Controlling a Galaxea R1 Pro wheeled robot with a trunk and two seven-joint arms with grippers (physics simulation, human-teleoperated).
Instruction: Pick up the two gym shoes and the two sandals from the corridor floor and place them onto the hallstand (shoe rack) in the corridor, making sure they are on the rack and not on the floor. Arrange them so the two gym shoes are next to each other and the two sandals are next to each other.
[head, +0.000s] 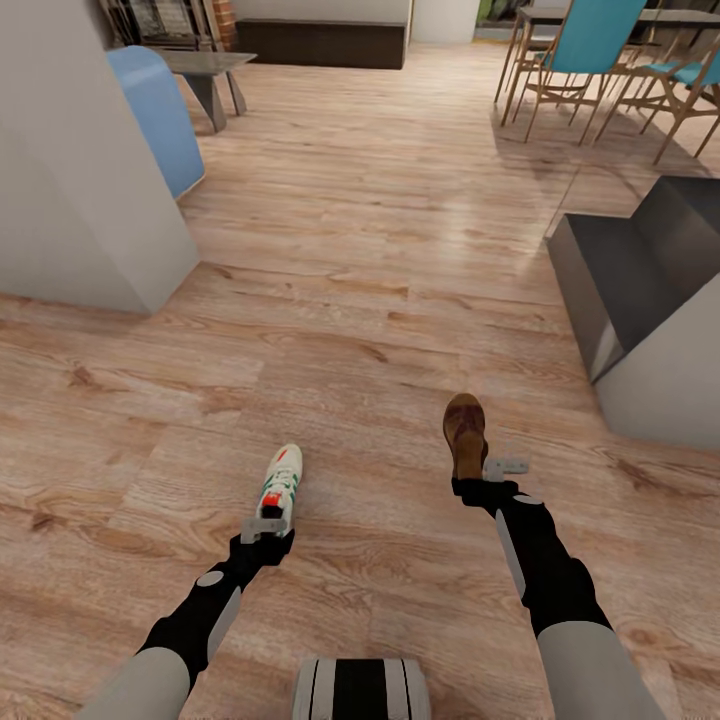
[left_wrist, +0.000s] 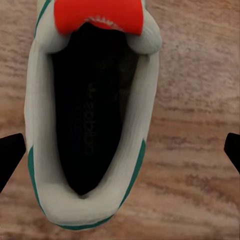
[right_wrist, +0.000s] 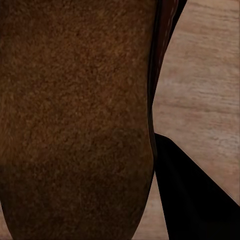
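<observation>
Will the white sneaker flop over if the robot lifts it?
Probably not: the gym shoe has a thick padded collar that holds its open shape. It looks light. Its flat sole on the corridor floor means it shouldn't roll.

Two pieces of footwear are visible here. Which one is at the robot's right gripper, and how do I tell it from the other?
The brown sandal is at the right gripper. The other is a white gym shoe with green stripes, at the left gripper.
</observation>
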